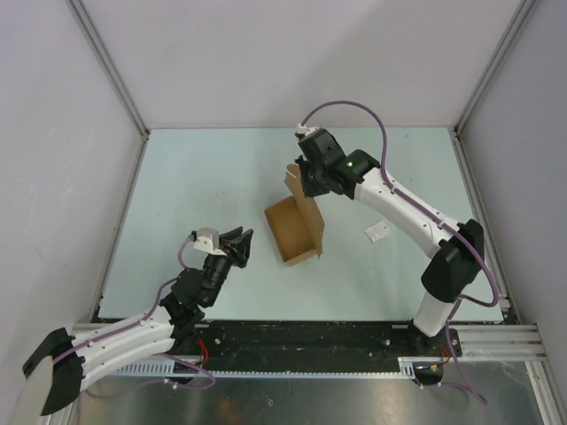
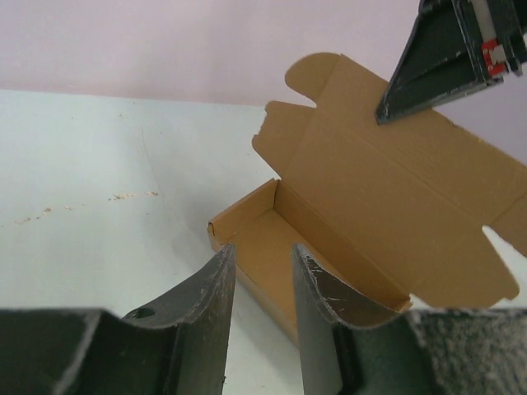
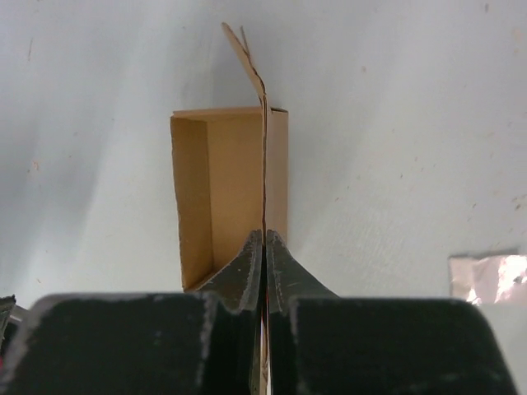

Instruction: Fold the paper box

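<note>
Standing midway on the table [image 1: 177, 177]: paper box [image 1: 292, 232], tray walls formed, lid flap [image 2: 387, 206] upright and not yet closed; tab tucking seemingly left.
Right gripper [image 3: 263, 239]: clamped on the lid flap's edge.
Left gripper [image 2: 263, 271]: part-spread, empty, just beside the box.
White scrap [image 1: 376, 232]: apart, rightward.

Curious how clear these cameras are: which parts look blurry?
Left wrist view: the left pincer's fingers are soft, the paper box sharp. Right wrist view: the right pincer, shut on the box's lid, blurs likewise. Top view: evenly lit, sharp.
</note>
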